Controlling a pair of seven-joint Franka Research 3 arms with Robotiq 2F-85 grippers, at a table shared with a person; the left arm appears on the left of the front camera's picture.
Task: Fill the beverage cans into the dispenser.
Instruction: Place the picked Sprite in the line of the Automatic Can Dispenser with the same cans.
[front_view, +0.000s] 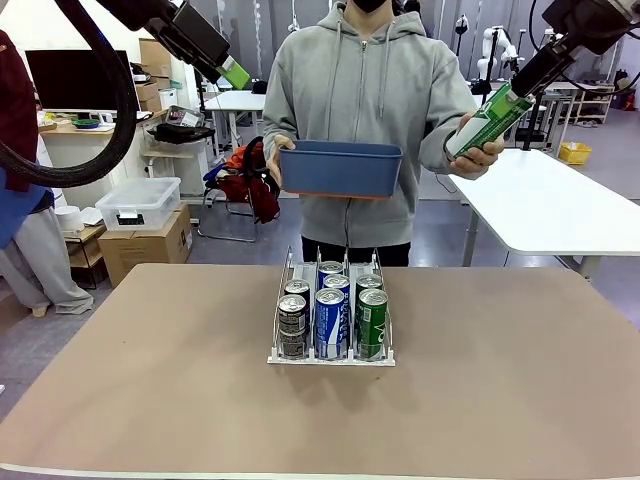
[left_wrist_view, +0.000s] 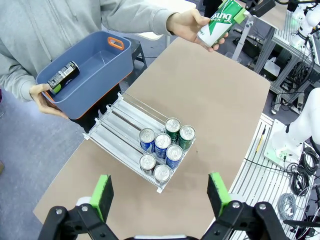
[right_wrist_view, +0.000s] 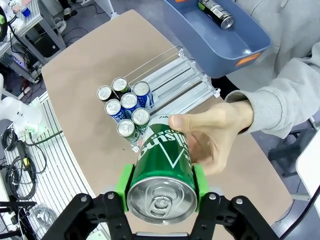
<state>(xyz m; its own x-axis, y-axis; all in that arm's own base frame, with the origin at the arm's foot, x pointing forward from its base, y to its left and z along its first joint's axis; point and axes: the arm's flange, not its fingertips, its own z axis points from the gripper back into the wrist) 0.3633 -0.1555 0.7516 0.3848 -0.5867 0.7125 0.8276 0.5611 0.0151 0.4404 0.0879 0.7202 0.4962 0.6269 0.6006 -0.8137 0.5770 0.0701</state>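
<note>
- Right claw (right_wrist_view: 161, 182) is clamped on a green can (right_wrist_view: 162, 165), raised high at the far right; a person's hand (right_wrist_view: 215, 135) grasps the same can.
- Left claw (left_wrist_view: 160, 195) hangs high on the left with its jaws spread wide, holding nothing.
- Dispenser (left_wrist_view: 117, 125) sits in the middle of the tabletop (front_view: 150, 380); seven cans (front_view: 330, 310) stand at its near end: two dark left, three blue-and-white middle, two green right.
- Beyond the far edge, the person's other hand (front_view: 280, 155) holds a blue bin (front_view: 340, 170) with one dark can (left_wrist_view: 62, 76) lying inside.
</note>
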